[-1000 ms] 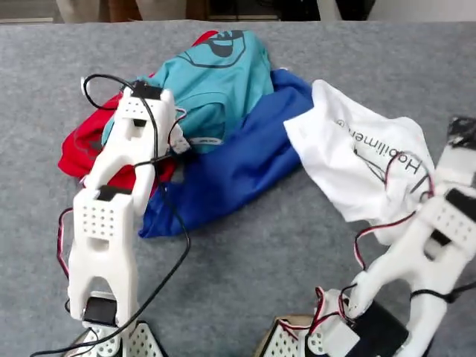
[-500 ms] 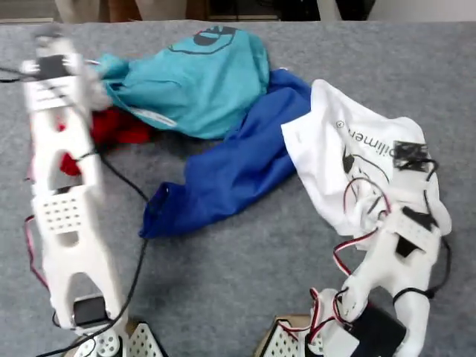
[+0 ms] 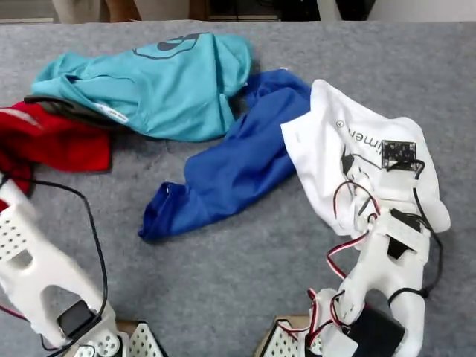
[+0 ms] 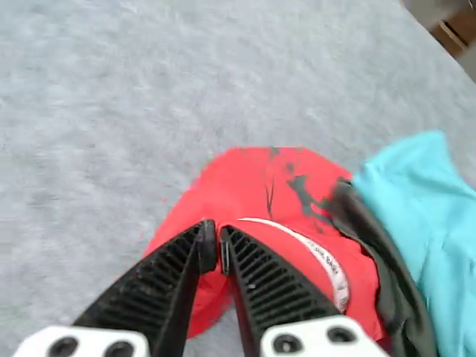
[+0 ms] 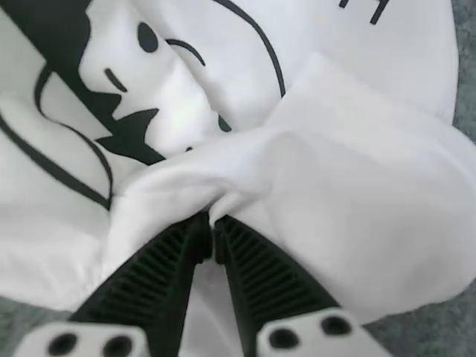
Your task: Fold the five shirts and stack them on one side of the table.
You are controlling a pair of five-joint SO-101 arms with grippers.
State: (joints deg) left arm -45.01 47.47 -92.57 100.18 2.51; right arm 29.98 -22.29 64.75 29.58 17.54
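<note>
A teal shirt (image 3: 163,82) lies spread at the back left, over a dark shirt (image 3: 59,108) whose edge shows beneath it. The red shirt (image 3: 52,141) reaches the table's left edge. My left gripper (image 4: 217,245) is shut on the red shirt (image 4: 275,193), with the teal shirt (image 4: 416,201) beyond it. A blue shirt (image 3: 230,171) lies crumpled in the middle. The white printed shirt (image 3: 335,149) is on the right, with the right arm over it. My right gripper (image 5: 208,219) is shut on a raised fold of the white shirt (image 5: 357,186).
Grey cloth covers the table (image 3: 245,268), bare in front between the two arm bases. The left arm (image 3: 37,275) stands at the front left corner, with its cable (image 3: 93,223) looping over the table.
The left arm swung from over the pile to the far left edge; the teal and red shirts slid left and the teal one spread out. The right arm moved in over the white shirt.
</note>
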